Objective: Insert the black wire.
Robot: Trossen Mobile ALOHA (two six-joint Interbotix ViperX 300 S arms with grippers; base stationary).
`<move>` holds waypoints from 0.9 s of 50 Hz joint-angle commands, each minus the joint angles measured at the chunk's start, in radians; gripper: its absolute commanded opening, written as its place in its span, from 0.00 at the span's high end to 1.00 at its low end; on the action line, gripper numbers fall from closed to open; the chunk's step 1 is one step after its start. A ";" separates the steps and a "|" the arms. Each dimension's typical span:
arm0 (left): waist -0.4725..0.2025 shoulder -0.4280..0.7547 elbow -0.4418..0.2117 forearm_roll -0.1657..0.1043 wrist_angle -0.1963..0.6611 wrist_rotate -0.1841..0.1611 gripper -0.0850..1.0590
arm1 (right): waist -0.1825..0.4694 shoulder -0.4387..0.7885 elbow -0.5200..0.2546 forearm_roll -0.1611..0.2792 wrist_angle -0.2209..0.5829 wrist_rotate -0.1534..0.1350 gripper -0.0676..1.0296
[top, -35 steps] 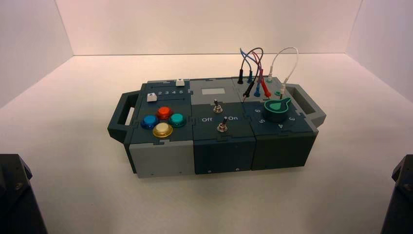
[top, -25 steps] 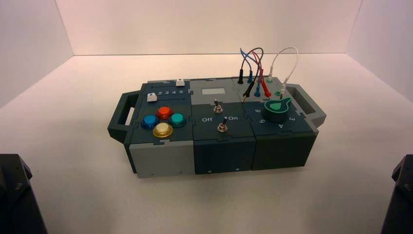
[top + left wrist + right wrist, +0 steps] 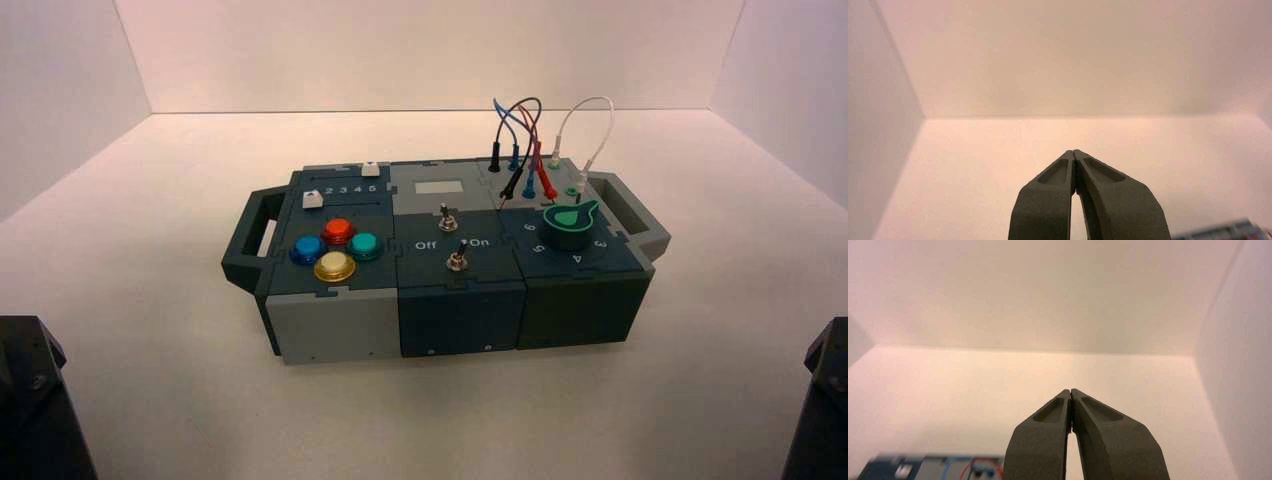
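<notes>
My L pincer point(image 3: 1074, 153) & R pincer point(image 3: 1070, 392), both moving on the near side of the box point(image 3: 455, 315), are fully closed w/ nothing held. Blk wire point(image 3: 537, 105) loops over the box's far R part, one plug upright, the other tilted, nr red & blue leads.

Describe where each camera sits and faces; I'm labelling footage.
High: above and behind the arms, facing down at the box; both arms' edges show.
Left wrist: on the left arm, facing the back wall; its shut end effector shows.
Right wrist: on the right arm, same facing; its shut end effector shows.
Both wrist views catch a box corner.
</notes>
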 commanded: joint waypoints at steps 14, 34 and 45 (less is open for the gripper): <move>-0.092 0.032 -0.064 -0.003 0.305 0.002 0.95 | 0.037 0.006 -0.040 0.110 0.242 0.003 0.96; -0.265 0.009 -0.018 -0.028 0.459 -0.002 0.95 | 0.121 0.005 0.015 0.290 0.416 -0.002 0.96; -0.419 0.029 0.012 -0.057 0.454 -0.035 0.95 | 0.195 0.032 0.043 0.396 0.422 -0.002 0.96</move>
